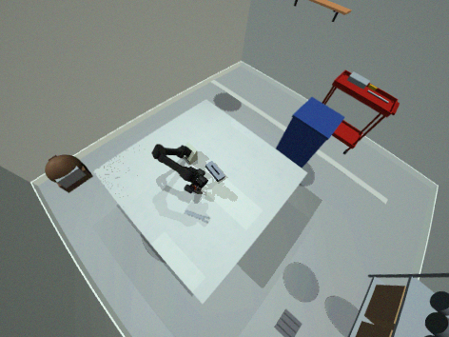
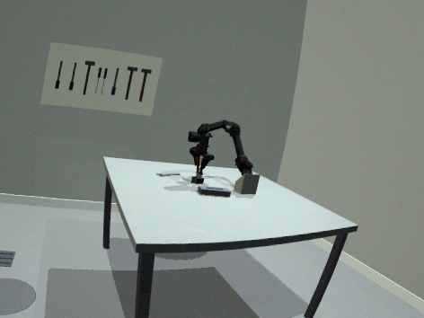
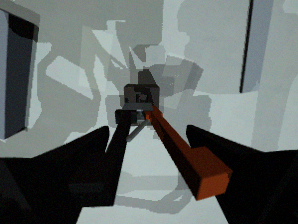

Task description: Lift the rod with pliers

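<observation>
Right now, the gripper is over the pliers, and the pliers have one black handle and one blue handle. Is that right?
Not quite: the wrist view shows that the pliers' second handle is orange, not blue. The other handle is black, and the gripper is over the pliers.

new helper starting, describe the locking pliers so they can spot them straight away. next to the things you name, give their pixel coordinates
On the white table (image 1: pixel 166 209) (image 2: pixel 234 225), find the black arm's gripper (image 3: pixel 148 129). Between its open fingers stand the locking pliers (image 3: pixel 175 145): one handle orange, one black, unlike the grey-blue block (image 1: pixel 215 170) (image 2: pixel 214 191) nearby.

matt orange plastic-looking handle (image 3: pixel 216 172); smooth pale tabletop (image 1: pixel 152 190) (image 2: pixel 189 220); brown wood-look stool seat (image 1: pixel 64 167).
</observation>
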You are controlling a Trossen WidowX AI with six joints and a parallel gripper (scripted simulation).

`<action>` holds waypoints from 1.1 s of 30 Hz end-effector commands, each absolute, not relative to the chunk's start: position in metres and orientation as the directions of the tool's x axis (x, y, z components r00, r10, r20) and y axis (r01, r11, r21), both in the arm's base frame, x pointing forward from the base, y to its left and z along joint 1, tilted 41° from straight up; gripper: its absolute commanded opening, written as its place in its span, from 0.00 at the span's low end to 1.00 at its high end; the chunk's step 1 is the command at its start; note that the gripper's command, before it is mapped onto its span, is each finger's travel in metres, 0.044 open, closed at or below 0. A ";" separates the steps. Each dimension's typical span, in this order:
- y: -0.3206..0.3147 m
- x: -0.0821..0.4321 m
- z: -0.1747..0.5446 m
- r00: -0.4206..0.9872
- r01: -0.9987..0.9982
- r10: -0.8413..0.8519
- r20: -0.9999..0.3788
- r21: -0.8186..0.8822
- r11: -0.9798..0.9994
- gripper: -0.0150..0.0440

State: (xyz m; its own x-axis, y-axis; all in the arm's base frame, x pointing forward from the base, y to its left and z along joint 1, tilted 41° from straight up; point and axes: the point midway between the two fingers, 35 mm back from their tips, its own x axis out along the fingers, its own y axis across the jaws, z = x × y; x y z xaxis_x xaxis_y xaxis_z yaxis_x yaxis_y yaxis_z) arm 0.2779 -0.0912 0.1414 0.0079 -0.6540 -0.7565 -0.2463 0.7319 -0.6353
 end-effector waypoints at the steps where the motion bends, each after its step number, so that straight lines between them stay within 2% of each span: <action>1: -0.092 0.278 0.142 0.009 -0.250 -0.658 -0.753 -0.639 0.728 0.86; 19: -0.092 0.278 0.142 0.009 -0.250 -0.658 -0.753 -0.639 0.728 0.82; 20: -0.092 0.278 0.142 0.009 -0.250 -0.658 -0.753 -0.639 0.728 0.79; 33: -0.085 0.278 0.148 0.010 -0.249 -0.658 -0.753 -0.639 0.727 0.79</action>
